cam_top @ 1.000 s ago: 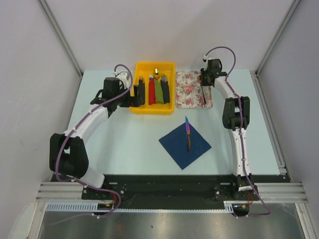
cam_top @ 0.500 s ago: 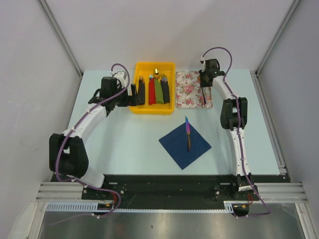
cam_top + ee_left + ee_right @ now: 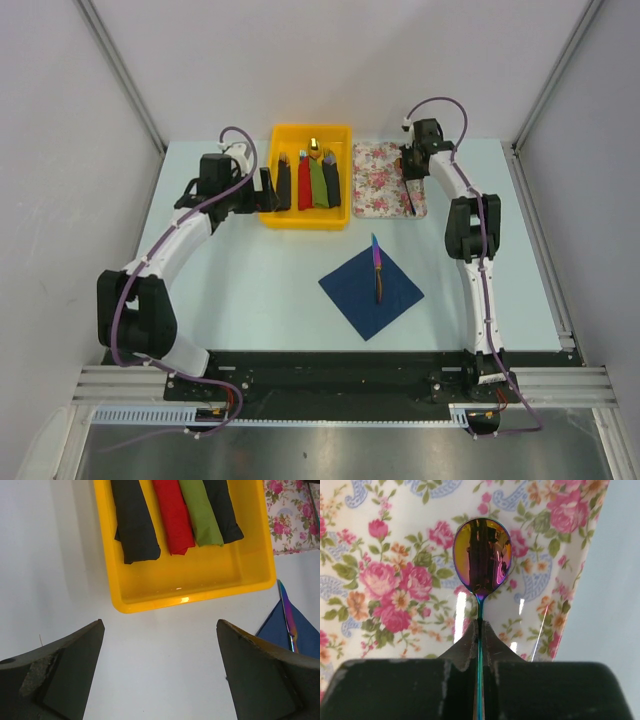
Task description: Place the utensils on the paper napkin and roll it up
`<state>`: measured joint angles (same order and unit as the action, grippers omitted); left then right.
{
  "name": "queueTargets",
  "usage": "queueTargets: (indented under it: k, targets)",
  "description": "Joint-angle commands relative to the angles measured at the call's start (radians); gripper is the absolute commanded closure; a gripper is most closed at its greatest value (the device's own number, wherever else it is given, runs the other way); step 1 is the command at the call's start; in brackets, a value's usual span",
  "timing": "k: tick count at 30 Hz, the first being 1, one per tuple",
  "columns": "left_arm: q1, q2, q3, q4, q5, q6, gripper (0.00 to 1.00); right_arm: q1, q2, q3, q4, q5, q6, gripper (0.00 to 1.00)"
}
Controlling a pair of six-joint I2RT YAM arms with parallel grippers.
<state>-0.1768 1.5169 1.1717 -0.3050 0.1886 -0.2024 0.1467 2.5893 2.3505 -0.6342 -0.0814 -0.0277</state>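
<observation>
The navy paper napkin [image 3: 371, 289] lies as a diamond at the table's middle, with one iridescent utensil [image 3: 377, 266] lying along it, tip past the far corner; both show in the left wrist view, napkin [image 3: 305, 632] and utensil [image 3: 287, 612]. My right gripper [image 3: 480, 624] is shut on the thin handle of the iridescent spoon [image 3: 482, 555], whose bowl is over the floral mat [image 3: 380, 560]. In the top view that gripper [image 3: 411, 192] is at the mat's right side. My left gripper [image 3: 160, 665] is open and empty above bare table, just left of the yellow tray in the top view [image 3: 262, 190].
A yellow tray [image 3: 340, 219] at the back holds black, red, green and black rolled bundles [image 3: 312, 181]. The floral mat [image 3: 380, 180] lies right of it. Grey walls close in on both sides.
The left gripper has drawn back leftward from the tray's left wall. The right gripper has shifted slightly over the mat's right side, now shut on the spoon.
</observation>
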Motion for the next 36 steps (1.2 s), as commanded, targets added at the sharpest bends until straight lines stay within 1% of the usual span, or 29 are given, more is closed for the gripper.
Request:
queueTargets:
  k: [1, 10, 13, 14, 15, 17, 18, 20, 21, 22, 24, 26, 27, 28, 30, 31, 32, 35, 36]
  targets:
    - [0.007, -0.064, 0.014, 0.021, 0.023, -0.019, 0.0, 0.011, -0.141, -0.005, -0.024, -0.027, 0.023, 1.0]
    - [0.007, -0.104, -0.017, 0.06, 0.025, -0.023, 0.0, 0.01, -0.236, -0.029, -0.038, -0.052, 0.071, 1.0]
    - [0.007, -0.118, -0.026, 0.067, 0.025, -0.026, 0.0, 0.013, -0.291, -0.065, -0.074, -0.067, 0.135, 1.0]
    - [0.007, -0.123, -0.03, 0.07, 0.025, -0.032, 0.0, 0.016, -0.334, -0.086, -0.082, -0.069, 0.17, 1.0]
    - [0.005, -0.127, -0.041, 0.073, 0.028, -0.037, 0.0, 0.027, -0.369, -0.168, -0.087, -0.072, 0.195, 1.0]
    - [0.005, -0.144, -0.056, 0.087, 0.034, -0.051, 0.0, 0.043, -0.434, -0.28, -0.076, -0.081, 0.232, 1.0]
    - [0.005, -0.149, -0.073, 0.087, 0.05, -0.055, 0.0, 0.063, -0.507, -0.383, -0.059, -0.083, 0.268, 1.0]
    - [0.005, -0.164, -0.095, 0.092, 0.099, -0.063, 0.0, 0.089, -0.573, -0.486, -0.045, -0.095, 0.299, 1.0]
    - [0.003, -0.17, -0.116, 0.087, 0.119, -0.065, 0.01, 0.117, -0.631, -0.576, -0.03, -0.096, 0.33, 1.0]
    - [-0.001, -0.176, -0.127, 0.077, 0.158, -0.068, 0.03, 0.129, -0.662, -0.62, -0.021, -0.104, 0.347, 1.0]
    - [-0.006, -0.201, -0.167, 0.07, 0.182, -0.071, 0.08, 0.158, -0.746, -0.707, 0.022, -0.113, 0.37, 1.0]
    - [-0.01, -0.224, -0.196, 0.076, 0.21, -0.072, 0.1, 0.215, -0.796, -0.833, 0.042, -0.112, 0.402, 1.0]
    - [-0.013, -0.242, -0.223, 0.079, 0.218, -0.074, 0.1, 0.235, -0.828, -0.879, 0.089, -0.116, 0.422, 1.0]
    - [-0.019, -0.251, -0.234, 0.076, 0.216, -0.077, 0.1, 0.284, -0.871, -0.957, 0.108, -0.1, 0.449, 1.0]
    - [-0.027, -0.274, -0.26, 0.067, 0.21, -0.081, 0.08, 0.33, -0.905, -1.014, 0.149, -0.054, 0.468, 1.0]
    - [-0.035, -0.284, -0.273, 0.063, 0.203, -0.087, 0.07, 0.365, -0.929, -1.075, 0.166, -0.037, 0.503, 1.0]
    - [-0.039, -0.293, -0.299, 0.064, 0.198, -0.092, 0.05, 0.379, -0.937, -1.098, 0.201, -0.025, 0.523, 1.0]
    - [-0.064, -0.326, -0.343, 0.076, 0.193, -0.111, 0.04, 0.425, -0.937, -1.151, 0.258, 0.028, 0.567, 1.0]
    - [-0.073, -0.331, -0.349, 0.076, 0.195, -0.114, 0.04, 0.435, -0.936, -1.154, 0.274, 0.067, 0.562, 1.0]
